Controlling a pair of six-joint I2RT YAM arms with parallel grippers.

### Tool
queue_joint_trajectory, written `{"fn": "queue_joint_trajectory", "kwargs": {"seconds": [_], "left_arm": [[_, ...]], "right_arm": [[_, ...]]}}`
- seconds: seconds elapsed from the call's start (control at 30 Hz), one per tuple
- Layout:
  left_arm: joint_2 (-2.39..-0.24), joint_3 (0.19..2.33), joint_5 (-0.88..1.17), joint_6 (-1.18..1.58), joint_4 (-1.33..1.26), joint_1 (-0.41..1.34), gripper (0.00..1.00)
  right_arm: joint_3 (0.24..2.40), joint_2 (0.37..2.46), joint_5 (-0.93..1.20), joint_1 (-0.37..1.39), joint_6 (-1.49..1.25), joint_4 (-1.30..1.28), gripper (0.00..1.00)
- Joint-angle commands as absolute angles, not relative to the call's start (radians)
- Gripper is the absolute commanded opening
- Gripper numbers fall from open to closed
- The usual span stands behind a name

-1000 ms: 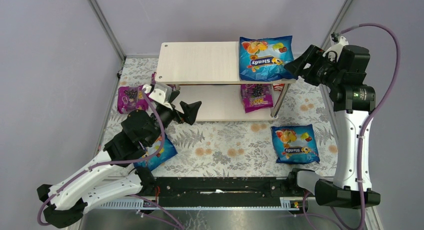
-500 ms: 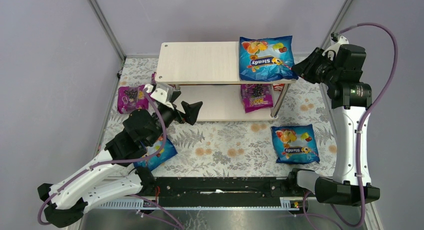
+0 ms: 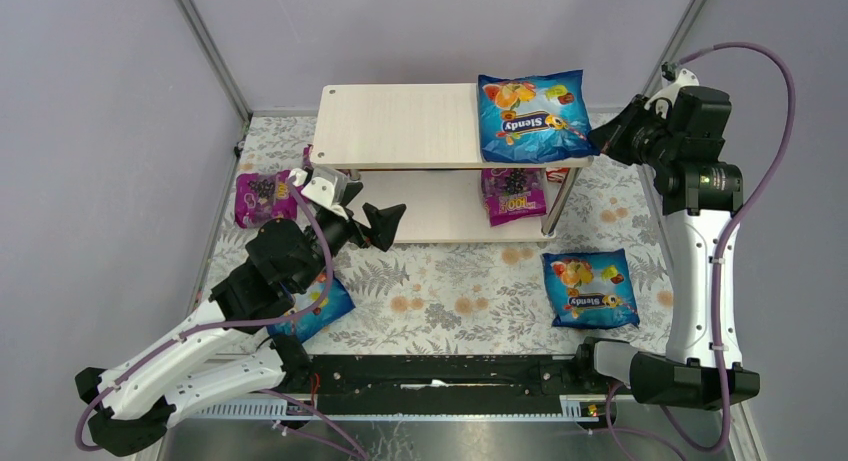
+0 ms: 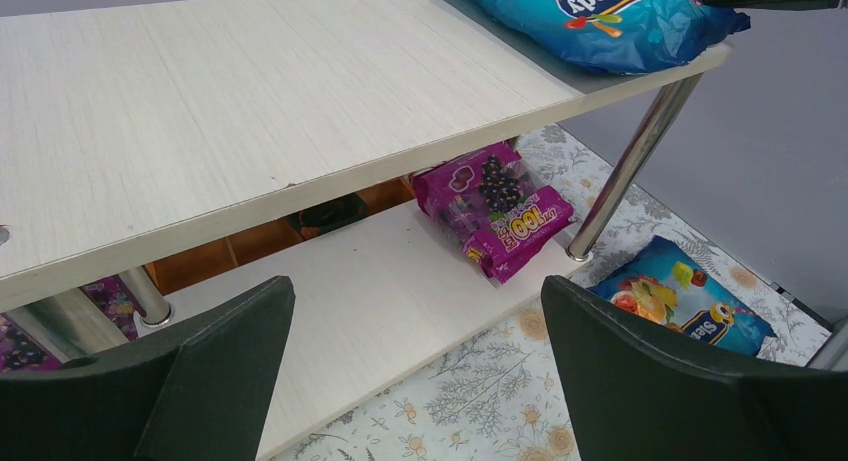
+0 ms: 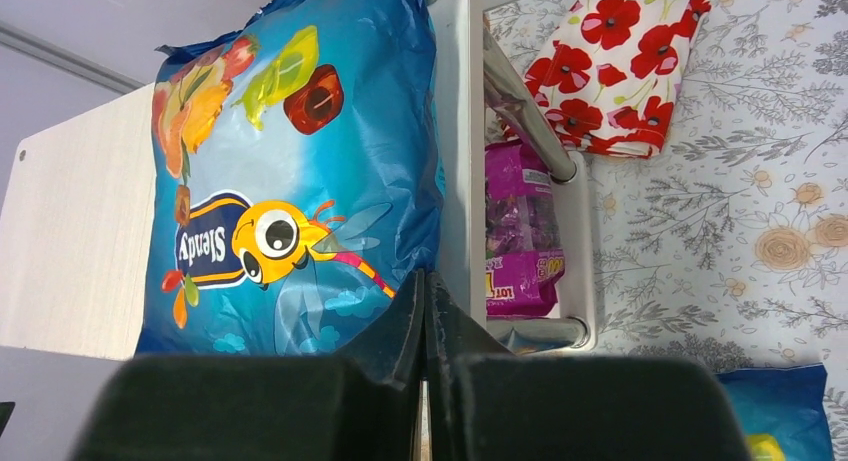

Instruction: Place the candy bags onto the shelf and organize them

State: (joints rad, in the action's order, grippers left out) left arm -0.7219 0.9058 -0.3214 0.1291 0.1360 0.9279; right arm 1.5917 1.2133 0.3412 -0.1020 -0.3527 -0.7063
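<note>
The shelf [image 3: 400, 126] stands at the back of the table. One blue candy bag [image 3: 530, 116] lies on the right end of its top board, and a magenta one [image 3: 512, 193] lies on the lower board below. Another blue bag [image 3: 590, 288] rests on the table at the right. A third [image 3: 325, 306] is partly hidden under my left arm, and a magenta bag [image 3: 262, 196] lies at the far left. My left gripper [image 4: 418, 286] is open and empty before the lower board [image 4: 380, 301]. My right gripper [image 5: 425, 281] is shut on the near right corner of the top bag [image 5: 290, 181].
A red-flowered pouch [image 5: 620, 71] lies on the floral cloth behind the shelf's right post. Something brown [image 4: 300, 231] sits behind the lower tier. A bit of magenta wrapper [image 4: 110, 296] shows behind the left post. Grey walls and metal frame rails close in the table.
My right gripper has closed on the near right corner of the top blue bag and drawn slightly back to the right. The left arm has hardly moved.
</note>
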Motion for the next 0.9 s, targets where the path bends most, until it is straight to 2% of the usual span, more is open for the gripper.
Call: {"fn": "queue_joint_trajectory", "kwargs": {"seconds": [0.0,0.77,0.87], "left_arm": [[-0.722,0.901,-0.314,0.133,0.09,0.923,0.99],[-0.736,0.899,-0.318,0.132,0.088,0.922,0.99],[-0.739,0.899,-0.319,0.132,0.087,0.921,0.99]], "right_arm": [[1.64,1.219,0.298,-0.107,-0.31,-0.704,0.0],[1.683,1.231,0.317,-0.107,-0.222,-0.761,0.0],[1.692,1.232,0.309,-0.107,-0.217,-0.768,0.03]]}}
